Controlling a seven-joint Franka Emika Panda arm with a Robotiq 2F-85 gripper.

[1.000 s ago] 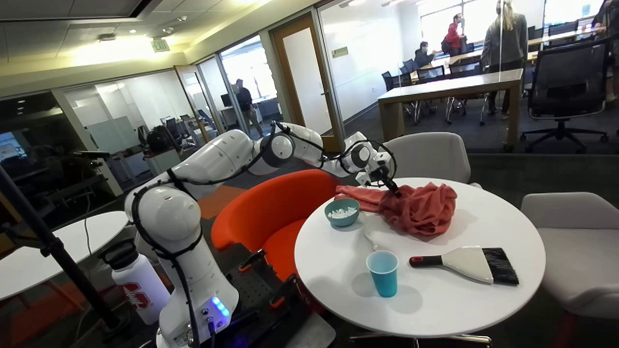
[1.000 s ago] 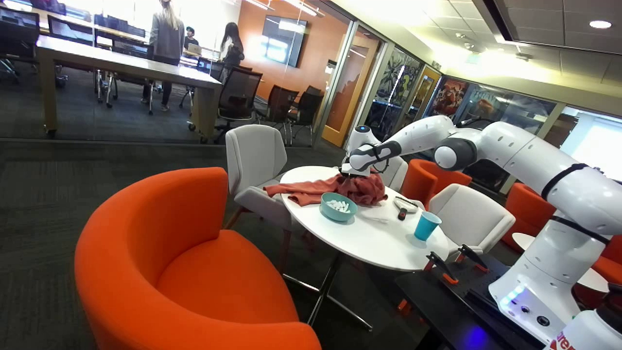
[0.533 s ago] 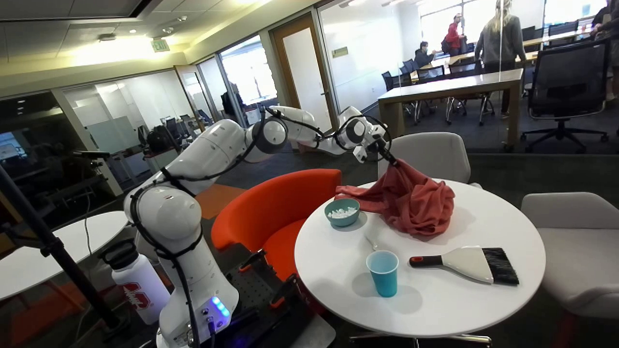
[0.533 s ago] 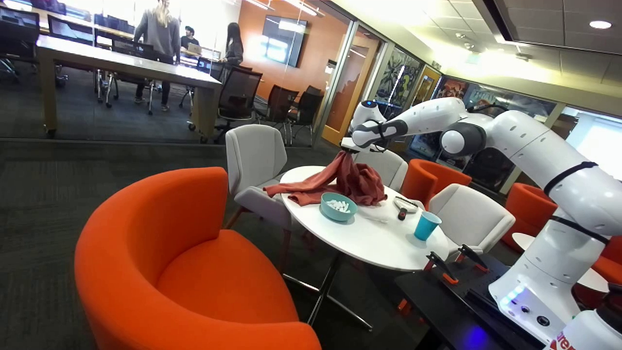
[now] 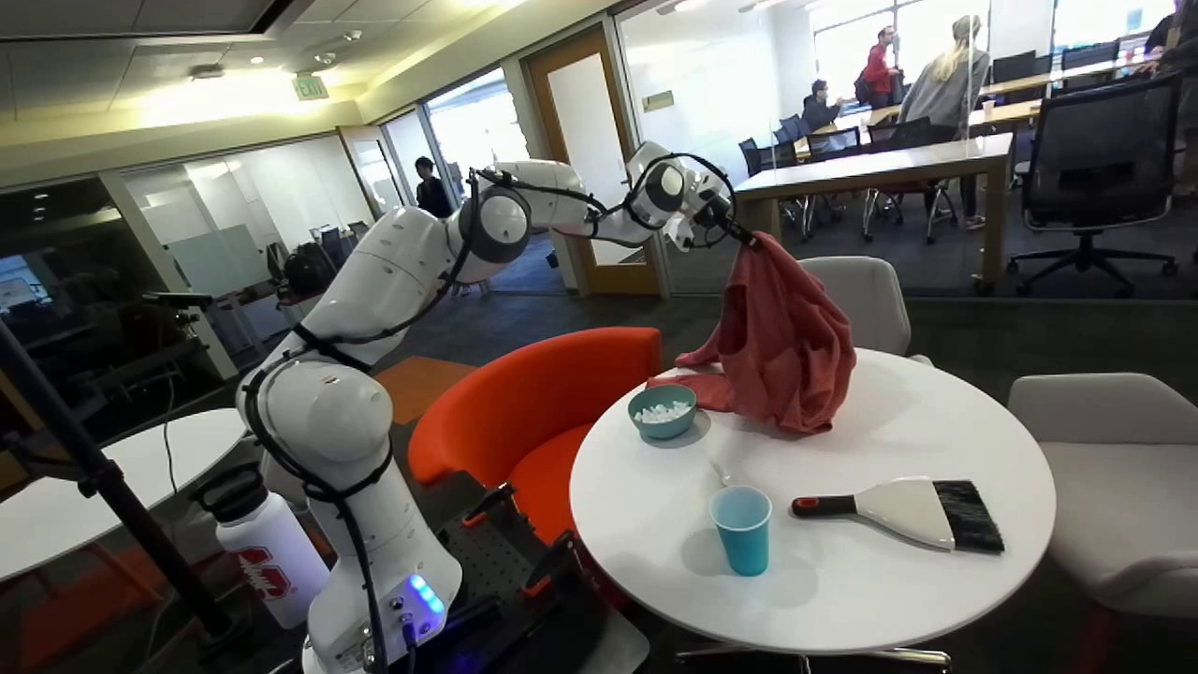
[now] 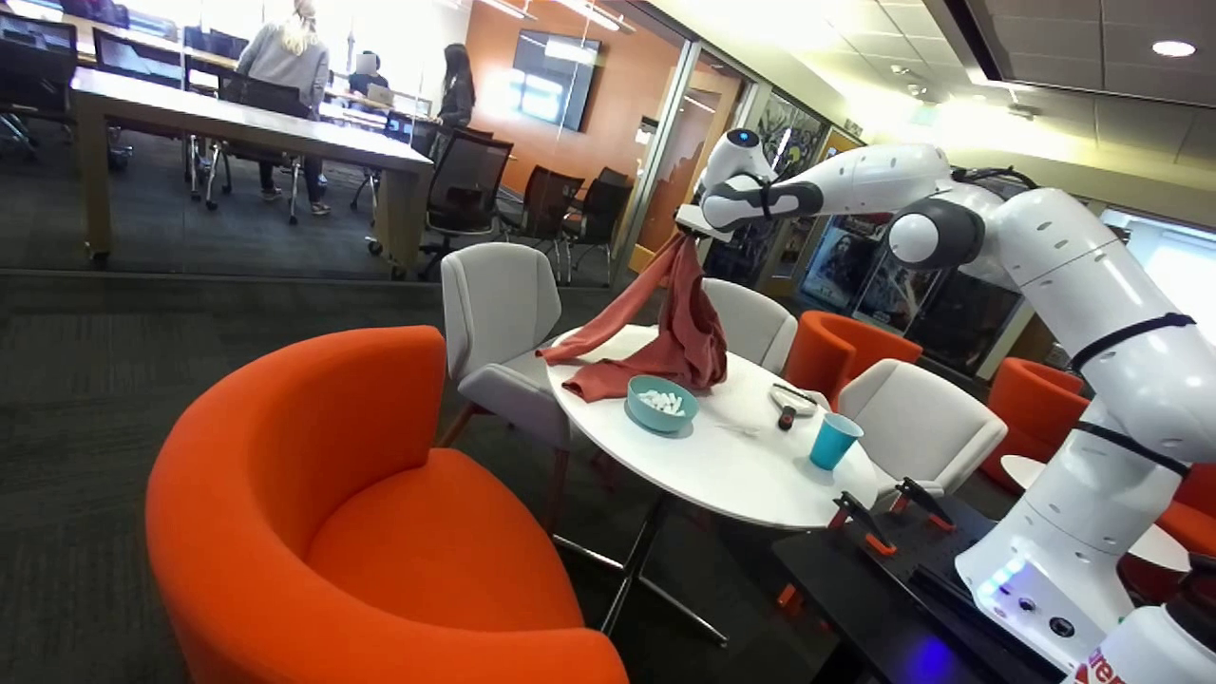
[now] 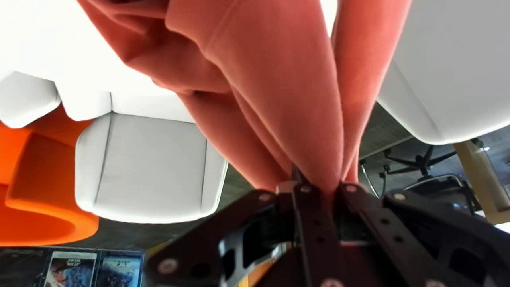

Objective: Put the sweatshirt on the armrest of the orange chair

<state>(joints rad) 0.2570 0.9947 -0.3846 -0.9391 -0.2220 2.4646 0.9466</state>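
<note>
The red sweatshirt (image 5: 791, 346) hangs bunched from my gripper (image 5: 752, 241) above the round white table. Its lower folds and a sleeve still rest on the tabletop beside the bowl; it also shows in an exterior view (image 6: 692, 328). In the wrist view the gripper (image 7: 324, 185) is shut on the sweatshirt (image 7: 275, 87), with cloth pinched between the fingers and hanging in folds that hide part of the table. The orange chair (image 6: 418, 560) stands apart from the sweatshirt, its curved armrest (image 6: 532, 655) facing the table; it also shows in an exterior view (image 5: 524, 402).
On the white table (image 5: 898, 599) stand a teal bowl (image 5: 664, 427) with white pieces, a blue cup (image 5: 744, 543), a brush (image 5: 908, 510) and a clear utensil (image 5: 719, 470). Grey chairs (image 6: 499, 313) surround the table. A white bottle (image 5: 271, 552) stands near the robot base.
My gripper has risen from the table with the sweatshirt, drawing the bunched cloth up into a tall hanging shape. One sleeve has slid inward over the table edge.
</note>
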